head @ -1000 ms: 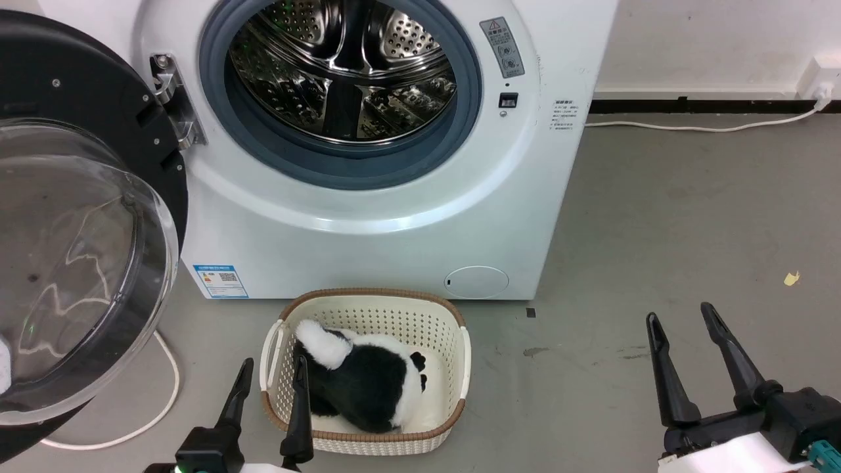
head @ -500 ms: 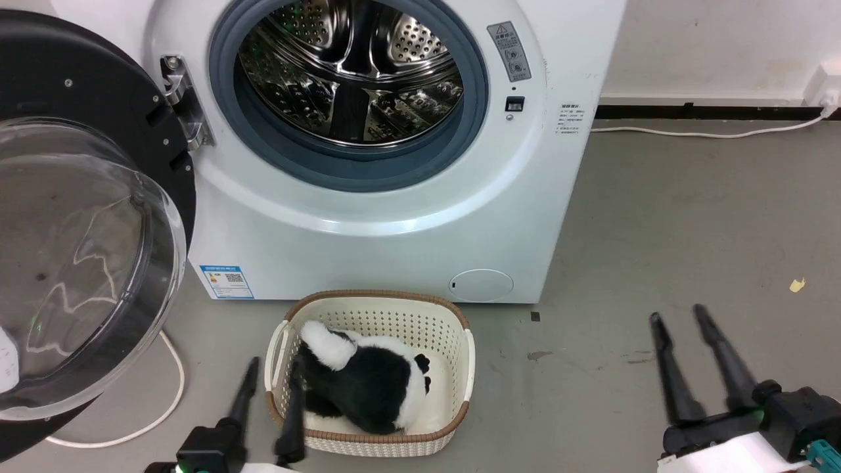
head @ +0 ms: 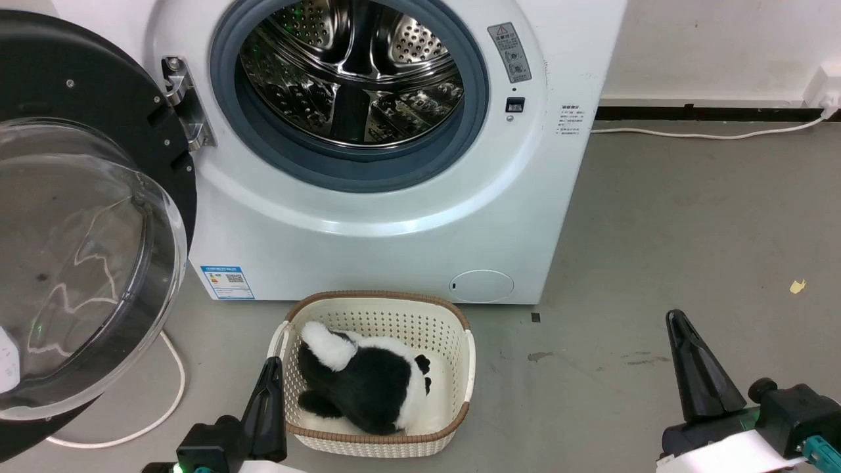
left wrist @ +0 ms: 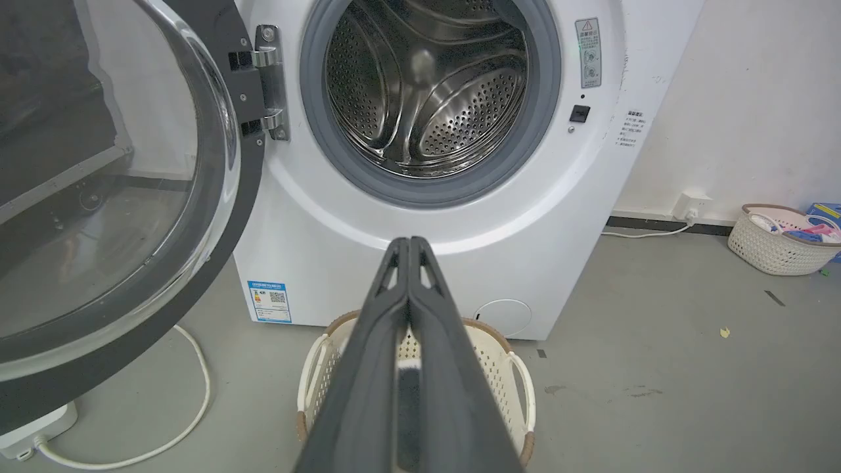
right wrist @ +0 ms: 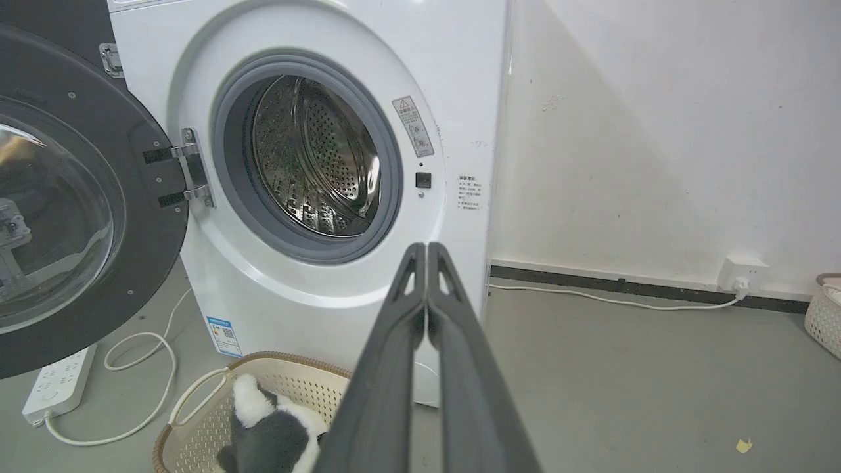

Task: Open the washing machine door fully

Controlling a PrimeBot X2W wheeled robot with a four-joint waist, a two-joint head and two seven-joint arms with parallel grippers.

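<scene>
Door [head: 62, 75] hanging wide at 9 o'clock (drum [head: 355, 72] all shiny steel). Basket [head: 463, 368] at 6 holds a black-and-white plush [head: 371, 387]. Left gripper [head: 271, 369], right gripper [head: 677, 326]: both clenched, gripping nothing.

The door [head: 79, 249] stands wide open at the left, so the drum mouth [head: 351, 72] is unblocked. A basket [head: 468, 368] sits on the floor [head: 683, 223] just before the machine, with open floor to its right.
</scene>
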